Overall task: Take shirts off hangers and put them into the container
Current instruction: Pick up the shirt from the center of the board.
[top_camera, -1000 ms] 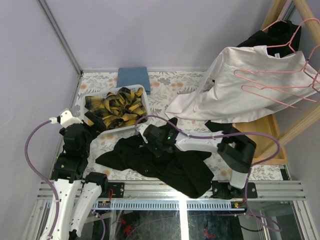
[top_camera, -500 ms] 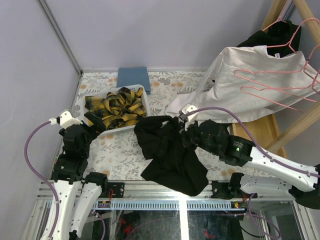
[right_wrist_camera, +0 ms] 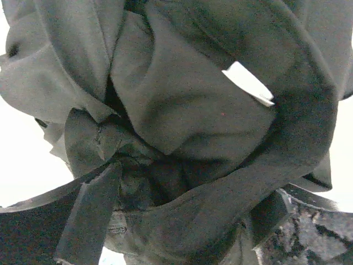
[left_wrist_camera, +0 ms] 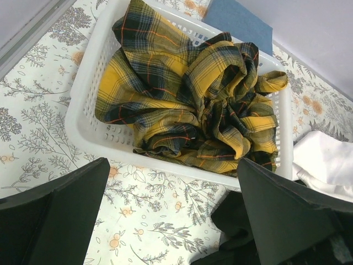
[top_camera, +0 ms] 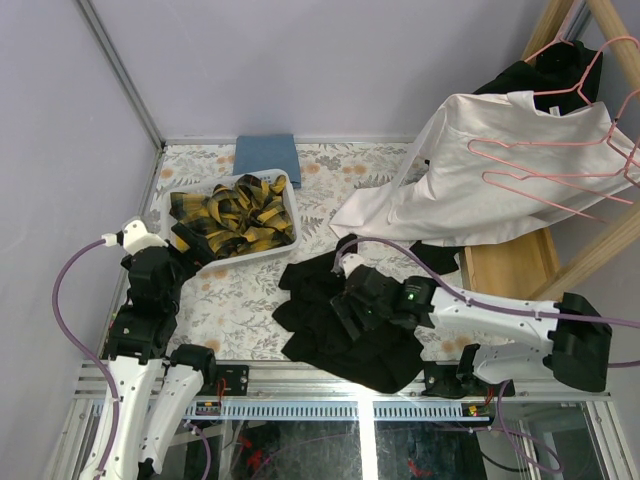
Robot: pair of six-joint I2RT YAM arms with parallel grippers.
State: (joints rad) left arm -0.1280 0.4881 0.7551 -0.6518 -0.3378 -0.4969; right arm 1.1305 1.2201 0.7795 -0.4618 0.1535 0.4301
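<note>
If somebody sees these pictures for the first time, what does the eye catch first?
The yellow-and-black plaid shirt, crumpled in the white container at the left rear. Next, the white shirt hanging among pink hangers at the right, and the black shirt heaped near the front under the right gripper.

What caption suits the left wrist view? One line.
Plaid shirt heaped in a white basket on a flowered tabletop, blue cloth beyond.

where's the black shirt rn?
Top view: the black shirt lies bunched on the table near its front edge, right of the white basket, with the right gripper over it.
</note>
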